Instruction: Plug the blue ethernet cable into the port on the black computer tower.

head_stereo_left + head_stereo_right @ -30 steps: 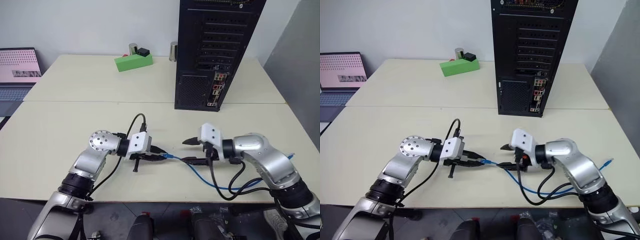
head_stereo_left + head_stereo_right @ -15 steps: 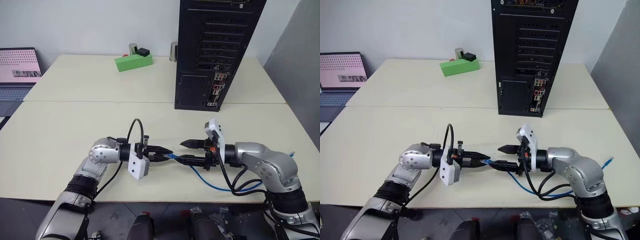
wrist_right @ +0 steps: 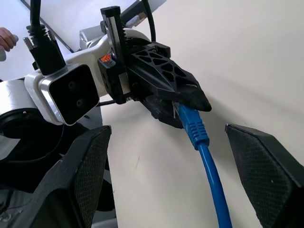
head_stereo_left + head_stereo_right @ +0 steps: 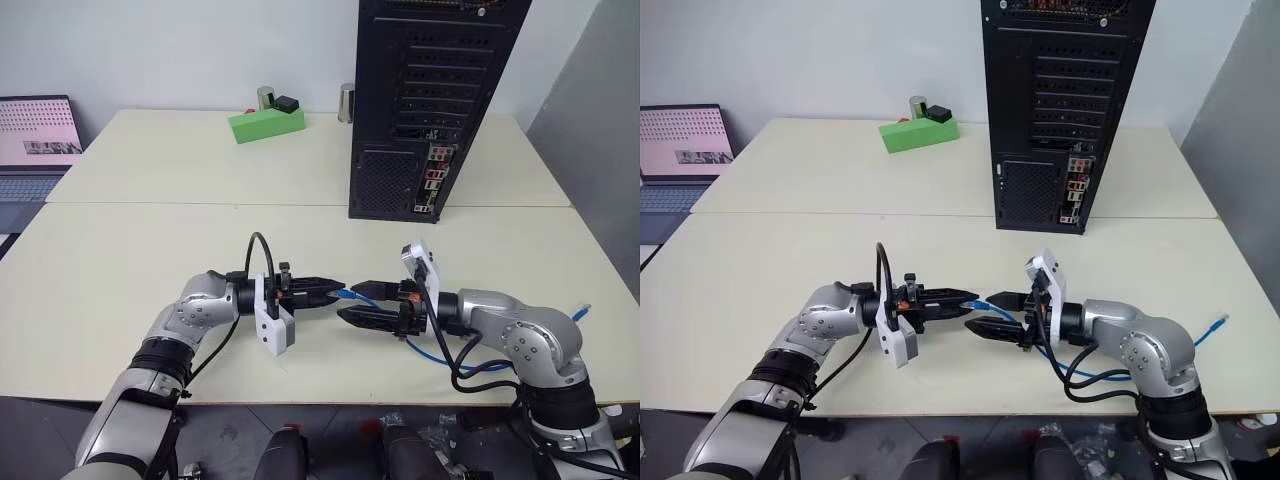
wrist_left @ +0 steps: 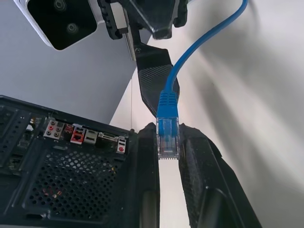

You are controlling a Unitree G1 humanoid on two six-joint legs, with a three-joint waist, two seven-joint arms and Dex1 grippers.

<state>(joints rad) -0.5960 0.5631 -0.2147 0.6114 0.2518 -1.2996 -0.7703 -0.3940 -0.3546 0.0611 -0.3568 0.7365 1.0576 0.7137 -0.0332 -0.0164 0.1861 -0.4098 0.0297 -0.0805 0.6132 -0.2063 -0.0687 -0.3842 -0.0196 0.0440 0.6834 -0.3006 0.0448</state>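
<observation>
The blue ethernet cable (image 4: 432, 352) trails across the cream table to my right arm, and its far plug (image 4: 581, 313) lies near the right edge. My left gripper (image 4: 336, 290) points right, shut on the near plug (image 5: 167, 137), whose clear tip sits between its fingers (image 5: 204, 185). My right gripper (image 4: 357, 302) faces it, open, one finger above and one below the cord just behind the plug (image 3: 192, 124). The black computer tower (image 4: 430, 100) stands at the back, with its strip of coloured sockets (image 4: 432, 182) low on its rear face.
A green box (image 4: 266, 122) and a metal can (image 4: 347, 102) sit at the back of the table. A laptop (image 4: 35, 140) is at the far left. A person's hand (image 3: 4, 36) shows at the edge of the right wrist view. Black robot cords (image 4: 470, 365) loop beside my right arm.
My left wrist has rolled, still gripping the plug. My right gripper has rolled and moved left, so its open fingers now straddle the cord next to the left fingertips.
</observation>
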